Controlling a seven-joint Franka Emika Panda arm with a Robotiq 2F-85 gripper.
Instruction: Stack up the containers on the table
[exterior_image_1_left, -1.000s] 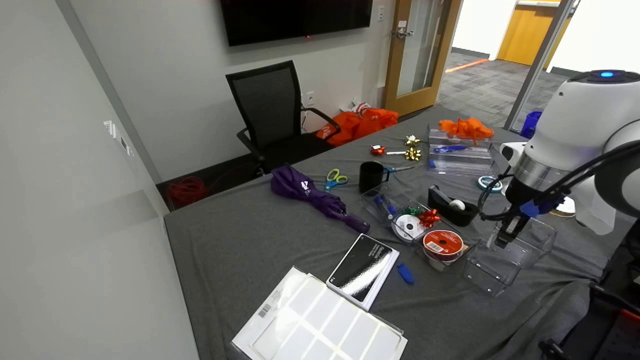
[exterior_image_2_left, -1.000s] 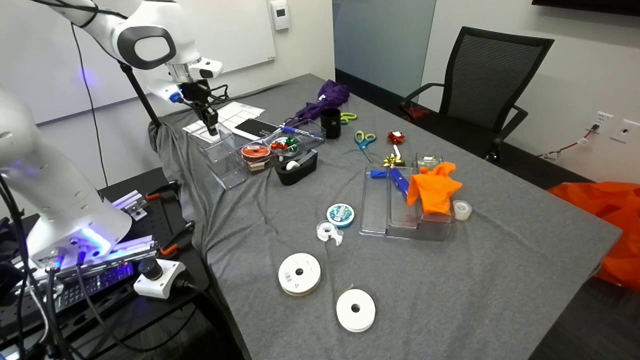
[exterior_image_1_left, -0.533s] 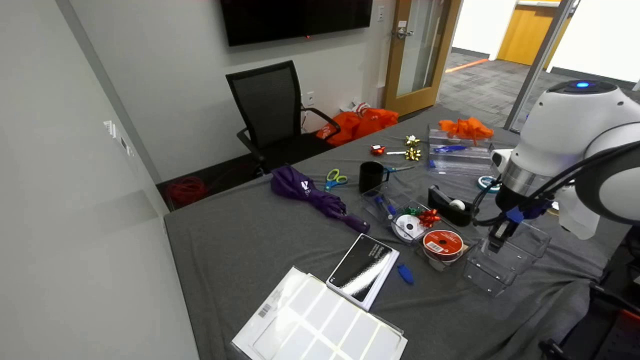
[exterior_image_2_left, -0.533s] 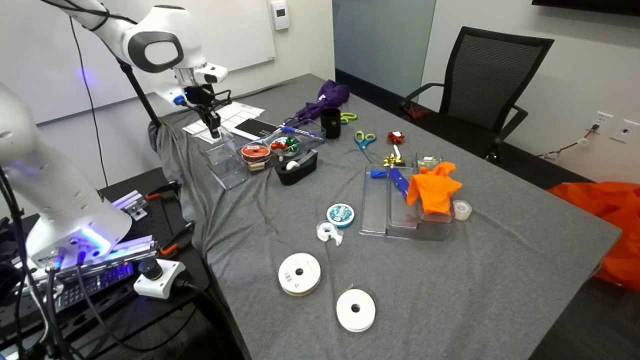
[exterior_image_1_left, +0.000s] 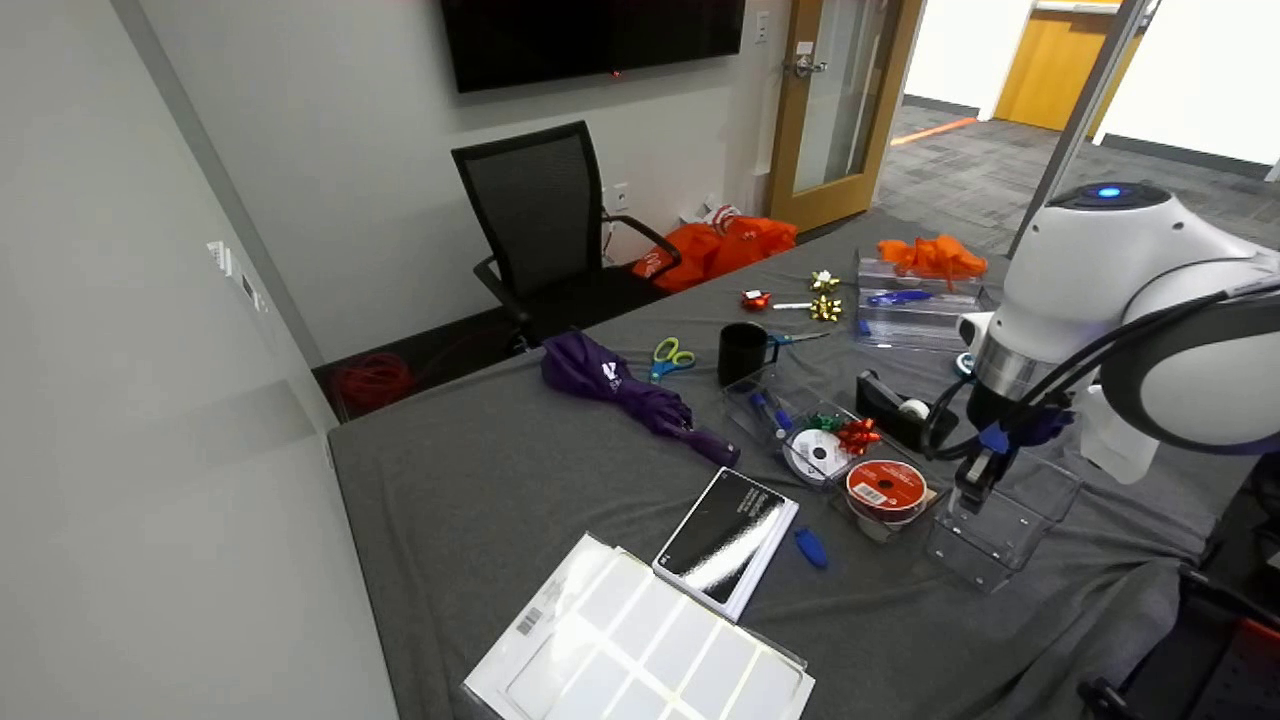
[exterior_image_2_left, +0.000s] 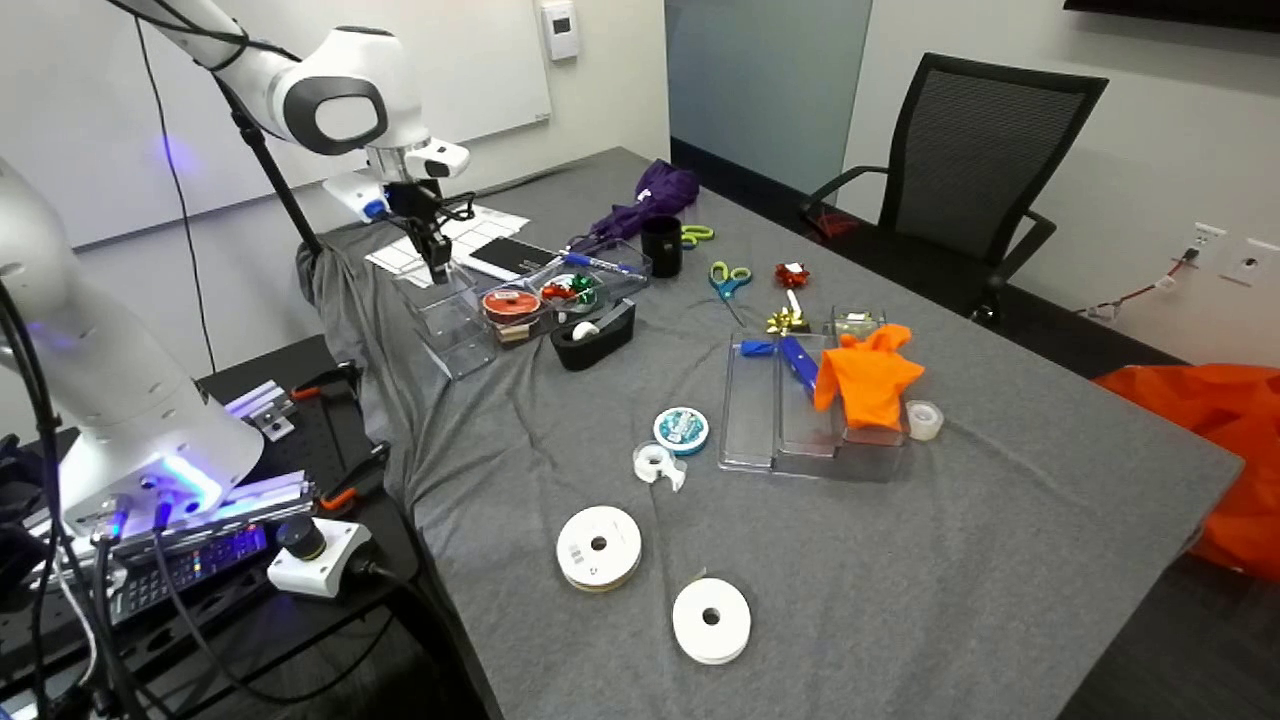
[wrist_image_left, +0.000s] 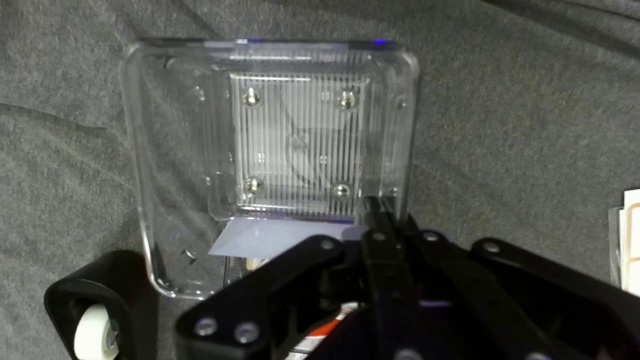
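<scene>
The Franka Panda arm (exterior_image_1_left: 1075, 265) wears smooth white casing (exterior_image_2_left: 385, 65) with a dark grey ring (exterior_image_2_left: 299, 112) and a blue light (exterior_image_1_left: 1108, 191) on its black cap (exterior_image_1_left: 1150, 197). Black cables (exterior_image_1_left: 1120, 338) loop past a silver collar (exterior_image_1_left: 1006, 368). Round metal screws (wrist_image_left: 246, 332) stud the black Robotiq claw (exterior_image_1_left: 969, 495); the white base (exterior_image_2_left: 130, 430) glows blue-white.

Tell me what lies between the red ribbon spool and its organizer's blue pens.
A white-faced spool with a red bow and a green bow, in the clear organizer; an exterior view shows it.
</scene>
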